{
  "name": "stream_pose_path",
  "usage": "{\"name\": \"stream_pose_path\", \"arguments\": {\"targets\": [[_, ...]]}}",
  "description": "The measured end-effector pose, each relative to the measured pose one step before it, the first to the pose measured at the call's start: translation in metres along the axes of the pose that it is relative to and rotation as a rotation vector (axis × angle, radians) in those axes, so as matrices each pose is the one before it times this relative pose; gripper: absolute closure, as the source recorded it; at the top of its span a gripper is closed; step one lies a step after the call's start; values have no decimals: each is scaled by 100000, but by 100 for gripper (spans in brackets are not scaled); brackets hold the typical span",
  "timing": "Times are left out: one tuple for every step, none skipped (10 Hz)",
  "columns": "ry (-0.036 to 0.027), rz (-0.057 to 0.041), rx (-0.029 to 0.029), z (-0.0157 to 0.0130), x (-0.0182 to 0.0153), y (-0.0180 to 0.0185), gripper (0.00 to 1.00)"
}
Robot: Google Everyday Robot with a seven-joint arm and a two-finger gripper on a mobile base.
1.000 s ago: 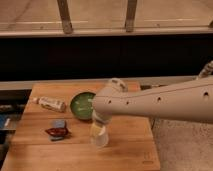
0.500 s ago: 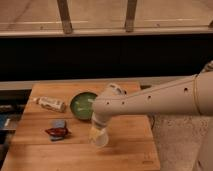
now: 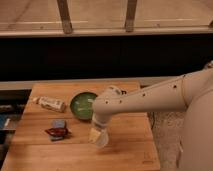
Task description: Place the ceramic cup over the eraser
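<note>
In the camera view little has changed from half a second ago: the claw (image 3: 96,134) and the ceramic cup (image 3: 101,141) sit at almost the same spot over the front middle of the worktop (image 3: 127,150), perhaps a touch lower. Against a second ago, the arm's (image 3: 150,97) bent joint has shifted slightly left and down. The other things on the wood lie as they did. The white arm comes in from the right edge, runs leftward and a little downward across the worktop's right half, and bends near the green bowl (image 3: 82,106). From there its last link drops steeply to the claw, which points down and slightly left. The claw is closed around the cup, with the pale cup showing just below and right of its yellowish fingers (image 3: 93,133). Whether the cup's lower edge touches the wood cannot be told. The cup is in front of the bowl and apart from it. The eraser cannot be made out here. To the left lie a small blue-grey square piece (image 3: 59,123) and, just in front of it, a red and dark packet (image 3: 57,132). A pale tube-like item (image 3: 50,104) lies near the back left, beside the bowl.
</note>
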Motion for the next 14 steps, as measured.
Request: {"name": "stream_pose_path", "arguments": {"targets": [[204, 538, -612, 261, 222, 89, 20], [129, 631, -458, 186, 226, 111, 21], [256, 688, -91, 102, 271, 106, 29], [224, -32, -15, 27, 128, 117, 37], [152, 134, 33, -23, 134, 125, 49], [-29, 216, -49, 7, 85, 47, 59], [-172, 26, -57, -7, -2, 58, 69], [-121, -33, -16, -18, -32, 31, 77], [-214, -273, 168, -98, -118, 34, 89], [-410, -17, 393, -230, -61, -33, 97], [-504, 379, 527, -430, -10, -195, 100], [-1259, 712, 1165, -1226, 12, -487, 100], [-1201, 784, 2354, -1775, -64, -730, 100], [-786, 468, 2293, -1528, -167, -654, 100]]}}
